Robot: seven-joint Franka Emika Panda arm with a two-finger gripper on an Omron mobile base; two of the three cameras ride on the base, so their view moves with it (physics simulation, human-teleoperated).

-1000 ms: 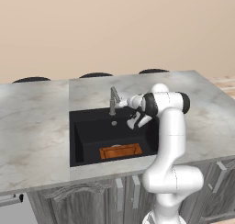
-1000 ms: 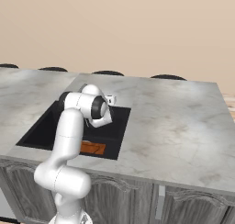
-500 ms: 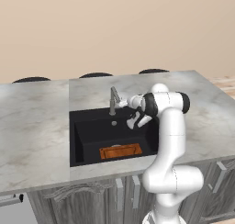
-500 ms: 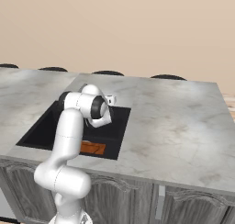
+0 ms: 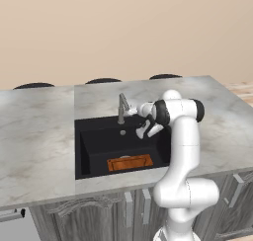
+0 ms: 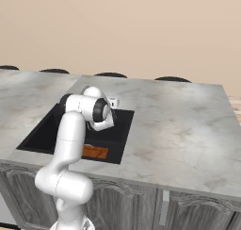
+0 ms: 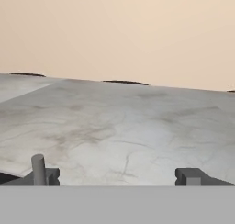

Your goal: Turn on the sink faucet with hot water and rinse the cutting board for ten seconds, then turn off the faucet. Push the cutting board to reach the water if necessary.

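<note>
The black sink (image 5: 99,141) sits in the grey-white marble counter. The slim grey faucet (image 5: 121,109) stands at its back rim. The orange-brown cutting board (image 5: 129,162) lies flat on the basin floor near the front wall, also seen as the cutting board (image 6: 95,151). My gripper (image 5: 130,110) hovers level at the faucet's right side, pointing across the counter, fingers wide open and empty. In the hand view the faucet post (image 7: 39,169) rises just beside the left fingertip of the gripper (image 7: 117,176). The water is out of view.
Marble counter (image 5: 34,136) spreads to both sides of the sink and behind it (image 7: 124,122). Dark round stool tops (image 5: 103,80) line the far edge. A small grey drain (image 5: 122,133) sits below the spout. Cabinet fronts (image 6: 164,205) run below.
</note>
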